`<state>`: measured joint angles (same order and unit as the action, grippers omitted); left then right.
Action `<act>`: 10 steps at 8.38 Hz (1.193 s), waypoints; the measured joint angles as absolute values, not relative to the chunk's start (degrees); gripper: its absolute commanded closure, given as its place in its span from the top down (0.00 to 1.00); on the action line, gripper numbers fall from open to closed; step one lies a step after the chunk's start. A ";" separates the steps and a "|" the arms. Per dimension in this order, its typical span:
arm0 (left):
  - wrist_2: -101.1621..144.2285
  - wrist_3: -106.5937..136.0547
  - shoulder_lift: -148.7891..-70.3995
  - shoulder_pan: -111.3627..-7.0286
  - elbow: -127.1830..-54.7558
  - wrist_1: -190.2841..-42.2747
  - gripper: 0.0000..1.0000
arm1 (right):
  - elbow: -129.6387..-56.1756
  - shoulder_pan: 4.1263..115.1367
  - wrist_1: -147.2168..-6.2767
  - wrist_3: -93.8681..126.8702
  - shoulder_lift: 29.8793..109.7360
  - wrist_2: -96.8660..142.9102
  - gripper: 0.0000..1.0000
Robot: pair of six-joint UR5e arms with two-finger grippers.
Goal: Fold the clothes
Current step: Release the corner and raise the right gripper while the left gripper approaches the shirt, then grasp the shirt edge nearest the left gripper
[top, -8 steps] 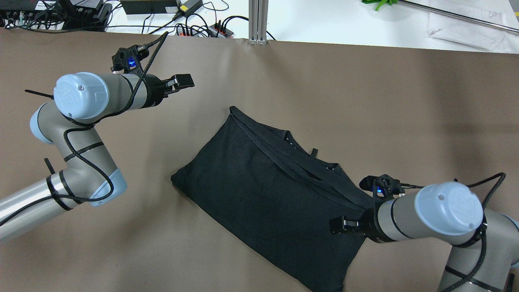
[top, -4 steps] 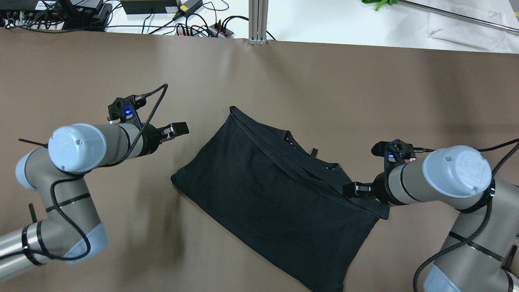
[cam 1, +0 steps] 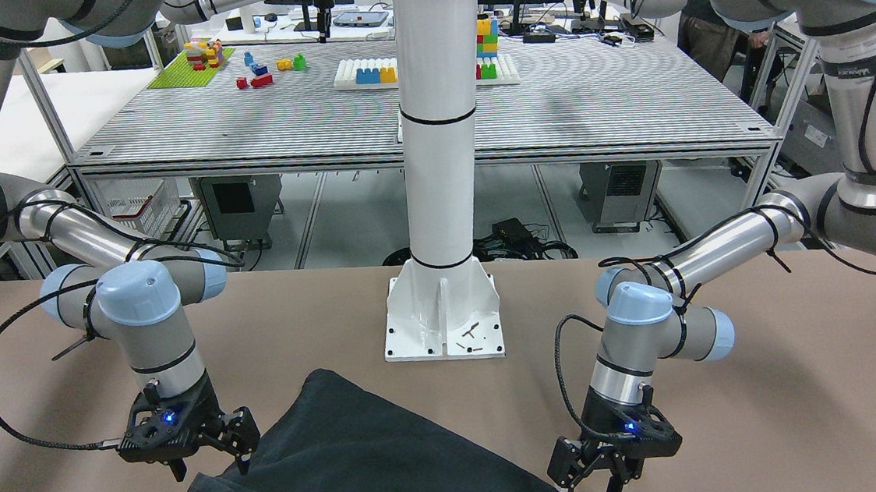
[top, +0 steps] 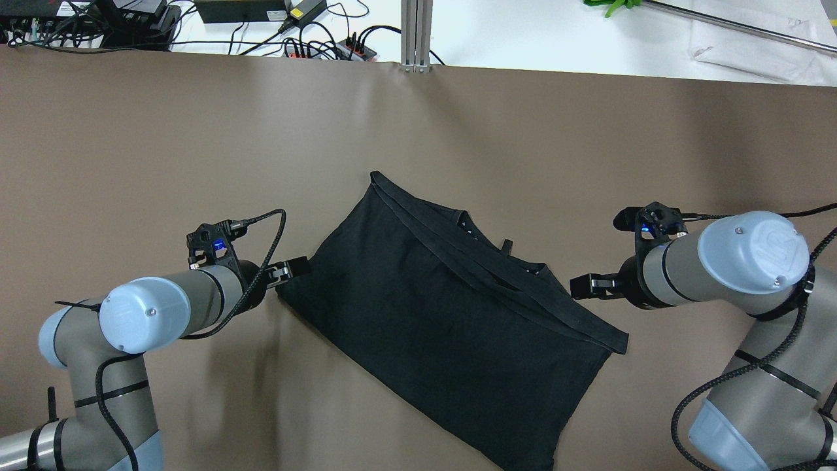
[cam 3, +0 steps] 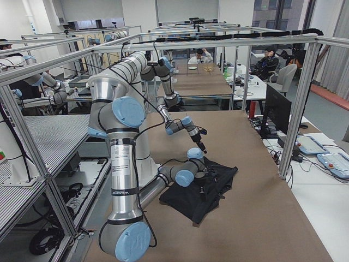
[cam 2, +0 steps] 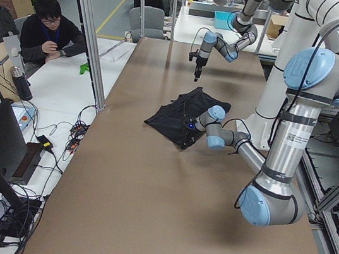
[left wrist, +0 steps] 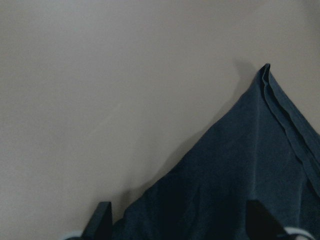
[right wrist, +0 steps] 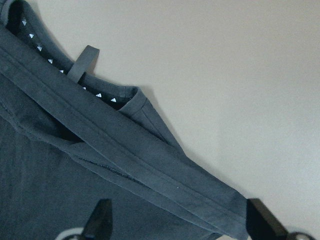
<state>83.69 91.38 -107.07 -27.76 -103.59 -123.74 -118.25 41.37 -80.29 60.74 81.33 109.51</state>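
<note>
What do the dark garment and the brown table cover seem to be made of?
Garment: soft matte knit, probably cotton jersey; it lies limp, with stitched hems. Table cover: smooth matte brown sheet, perhaps paper or vinyl; faint ripples show.

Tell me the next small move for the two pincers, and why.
Probably lower both and close them. The left pincer is open astride a corner of the dark garment, and the right pincer is open over the hemmed edge at the opposite end. Neither grips cloth yet, so nothing can be lifted to fold.
</note>
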 measured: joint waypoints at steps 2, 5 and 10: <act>82.95 91.26 -105.38 -26.58 -102.74 -124.03 0.94 | -117.59 42.02 -80.11 59.74 81.14 109.25 0.94; 82.88 91.08 -105.67 -25.90 -100.49 -124.45 0.94 | -117.18 42.22 -79.99 59.60 80.93 109.17 0.94; 82.82 90.72 -107.30 -24.84 -99.45 -124.38 0.57 | -116.81 42.35 -79.81 59.59 81.00 109.16 0.94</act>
<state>82.82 90.72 -107.30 -24.84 -99.45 -124.38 -116.81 42.35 -79.81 59.59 81.00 109.16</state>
